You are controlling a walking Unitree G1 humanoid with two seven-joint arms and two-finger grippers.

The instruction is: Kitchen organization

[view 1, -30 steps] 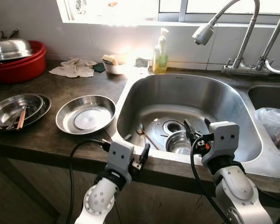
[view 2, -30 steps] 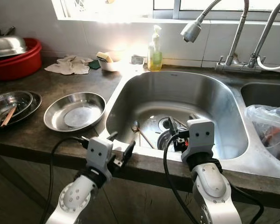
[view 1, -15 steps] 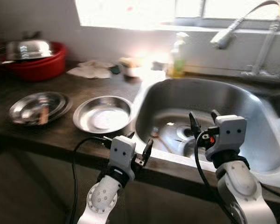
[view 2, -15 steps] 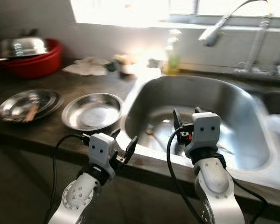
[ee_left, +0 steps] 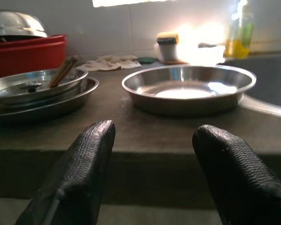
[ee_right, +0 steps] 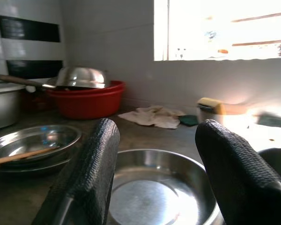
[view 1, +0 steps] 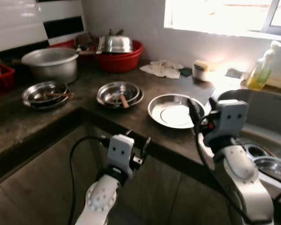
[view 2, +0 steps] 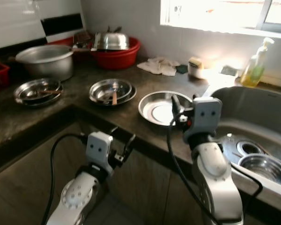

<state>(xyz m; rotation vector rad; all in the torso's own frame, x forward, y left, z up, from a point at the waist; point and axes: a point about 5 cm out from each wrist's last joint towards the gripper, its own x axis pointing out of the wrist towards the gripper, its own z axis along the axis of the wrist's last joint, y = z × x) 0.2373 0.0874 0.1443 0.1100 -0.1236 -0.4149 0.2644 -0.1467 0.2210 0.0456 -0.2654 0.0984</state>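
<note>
Both grippers have their fingers spread, nothing between them. Left gripper (view 1: pixel 136 142) sits just off the front edge of the dark countertop (view 1: pixel 18 117), about level with it. Right gripper (view 1: pixel 202 108) is higher, over the counter edge just beside the steel dish (view 1: pixel 176 109) and next to the sink (view 2: pixel 253 117).

Left wrist view looks flat along the counter: steel dish (ee_left: pixel 189 87) dead ahead between the fingers, stacked steel plates (ee_left: pixel 40 91) with chopsticks (ee_left: pixel 62 71) beside it. Right wrist view looks down into the same dish (ee_right: pixel 159 192): shallow, round, shiny, flat bottom, nothing in it.

Head views add what the wrist views miss: a second plate stack (view 1: pixel 45 93) farther along the counter's left, an aluminium pot (view 1: pixel 50 62) behind it, and a steel bowl (view 2: pixel 264 168) down in the sink by the drain (view 2: pixel 246 148).

Back of the counter: red basin (view 1: pixel 119 58) with a steel lid (view 1: pixel 115 43) on top, crumpled cloth (view 1: pixel 165 69), white cup with sponge (view 1: pixel 201 70), soap bottle (view 1: pixel 262 67) by the window.
</note>
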